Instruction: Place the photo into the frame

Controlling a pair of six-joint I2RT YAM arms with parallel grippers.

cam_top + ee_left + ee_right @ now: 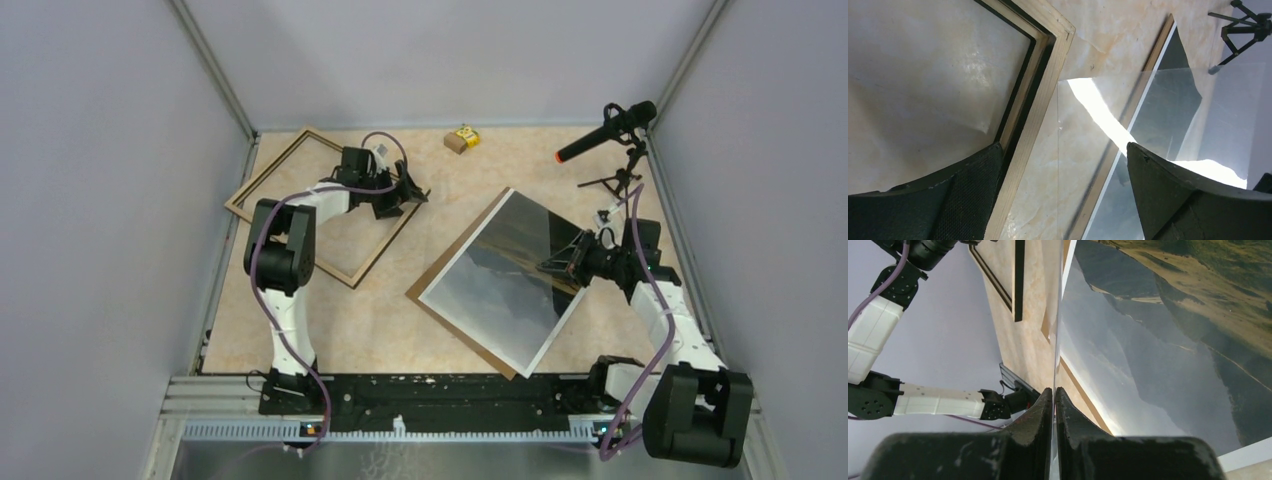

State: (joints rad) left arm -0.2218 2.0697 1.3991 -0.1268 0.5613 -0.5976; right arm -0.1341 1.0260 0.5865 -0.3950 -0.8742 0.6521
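The large wood-rimmed rectangular frame lies back-left under my spread-open left gripper, the glossy mountain photo flat right of centre, and my wrist views reveal the thin clear pane my right gripper pinches.

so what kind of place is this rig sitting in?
Probably a lab robot data-collection cell: plain grey panels on metal posts box in the table, the left arm and right arm are bolted to a rail at its near edge, and a microphone on a small tripod stands by.
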